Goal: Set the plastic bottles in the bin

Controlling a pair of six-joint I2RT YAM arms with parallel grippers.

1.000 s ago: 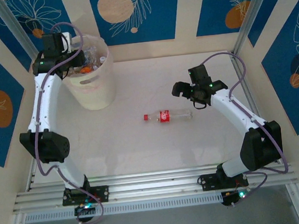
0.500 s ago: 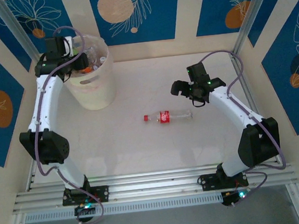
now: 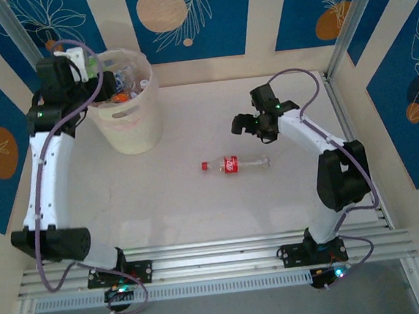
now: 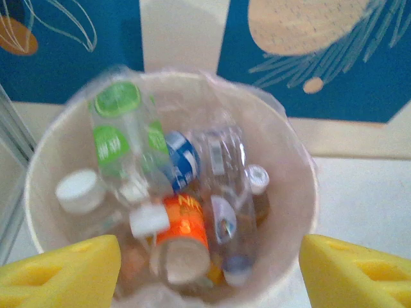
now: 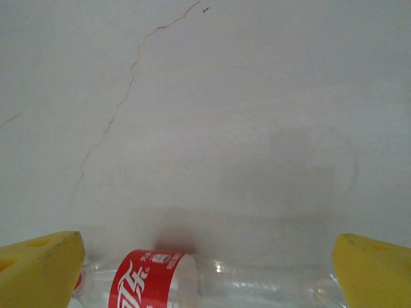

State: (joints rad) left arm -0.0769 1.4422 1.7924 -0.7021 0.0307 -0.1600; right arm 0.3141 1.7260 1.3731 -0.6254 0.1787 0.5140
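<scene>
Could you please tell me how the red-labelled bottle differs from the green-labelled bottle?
The red-labelled bottle lies flat on the table, alone; the green-labelled bottle sits inside the bin among other bottles. The red-labelled bottle has a red cap and label; the green-labelled bottle's are green. Both have clear plastic bodies.

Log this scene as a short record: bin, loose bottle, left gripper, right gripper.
bin: upright at the far left of the table, several bottles inside
loose bottle: one, clear with red label and cap, lying on its side mid-table
left gripper: open, empty, above the bin's mouth
right gripper: open, empty, low over the table beside the loose bottle
</scene>
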